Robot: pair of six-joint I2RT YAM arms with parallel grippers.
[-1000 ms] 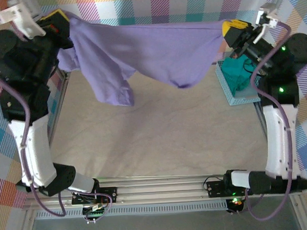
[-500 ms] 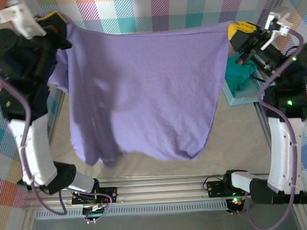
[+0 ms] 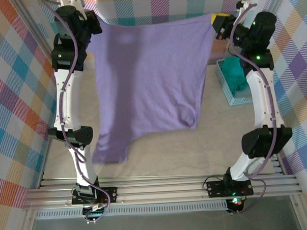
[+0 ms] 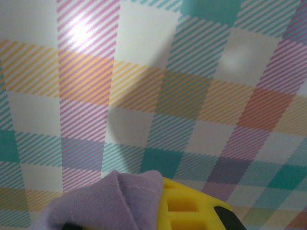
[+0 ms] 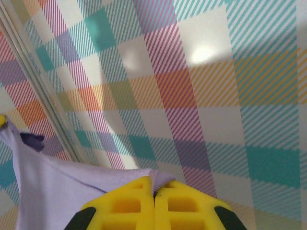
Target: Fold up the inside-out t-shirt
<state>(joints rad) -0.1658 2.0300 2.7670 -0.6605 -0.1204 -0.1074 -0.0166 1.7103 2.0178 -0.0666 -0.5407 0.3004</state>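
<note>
Rising from the rail at the bottom of the overhead frame, two arms are standing tall. The left arm (image 3: 66,98) is climbing the left side and the right arm (image 3: 262,100) the right side, each one bending at an elbow low down and stretching up toward an upper corner. Between them, one table (image 3: 160,155) is lying bare across the lower middle.

One t-shirt (image 3: 152,79) is hanging as a wide lavender sheet through the centre, with one flap drooping lowest at the lower left. At the right edge, at mid height, one pale blue basket (image 3: 228,94) is holding one teal garment (image 3: 235,70).

At the upper left, the left gripper (image 3: 94,23) is clamping one top corner of the shirt. In its wrist view, purple cloth is bunching against a yellow finger (image 4: 184,206) along the bottom edge. At the upper right, the right gripper (image 3: 218,21) is pinching the other top corner. In its wrist view, two yellow fingers (image 5: 124,206) are pressing together at bottom centre, with the hem caught in their seam. A plaid wall (image 5: 192,96) is filling the background.
</note>
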